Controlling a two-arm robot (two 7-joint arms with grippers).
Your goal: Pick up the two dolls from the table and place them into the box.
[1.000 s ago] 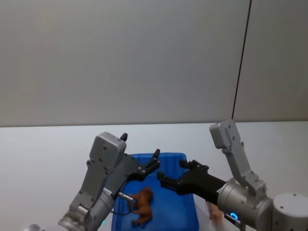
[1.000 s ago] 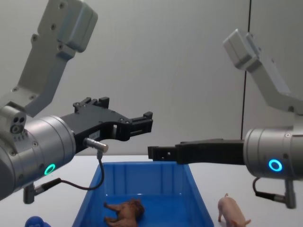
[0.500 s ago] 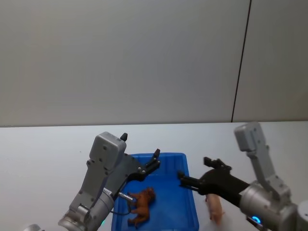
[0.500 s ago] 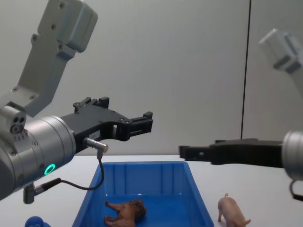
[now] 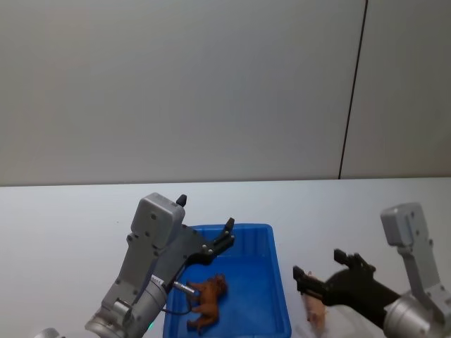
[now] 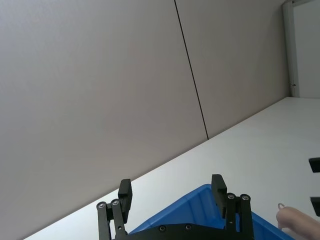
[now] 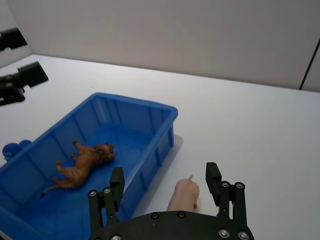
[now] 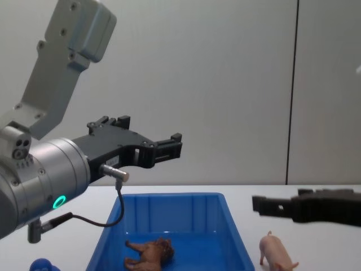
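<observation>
Pale pink and smooth, the pig [image 8: 276, 253] stands upright on the white tabletop [image 5: 70, 218], just beside the right wall of the blue box [image 7: 135, 100] but not touching it. The brown lion [image 7: 85, 162] lies on its side on the box floor, so half the job looks done. The right pincer [image 7: 165, 177] hangs above the pig with its jaws spread wide, not yet down around the body. The left pincer [image 6: 171, 192] is parked over the box, jaws likewise apart and holding nothing.

The pig appears to be hard moulded plastic, though its surface is hard to judge from these views. It is probably light, stiff, rounded and a little slick. The best hold, I'd judge, is across the barrel of the body, flank to flank, between the fore and hind legs. The snout, legs and curled tail are too thin to trust. A pinch too high on the rounded back could squeeze it out or tip it over.
</observation>
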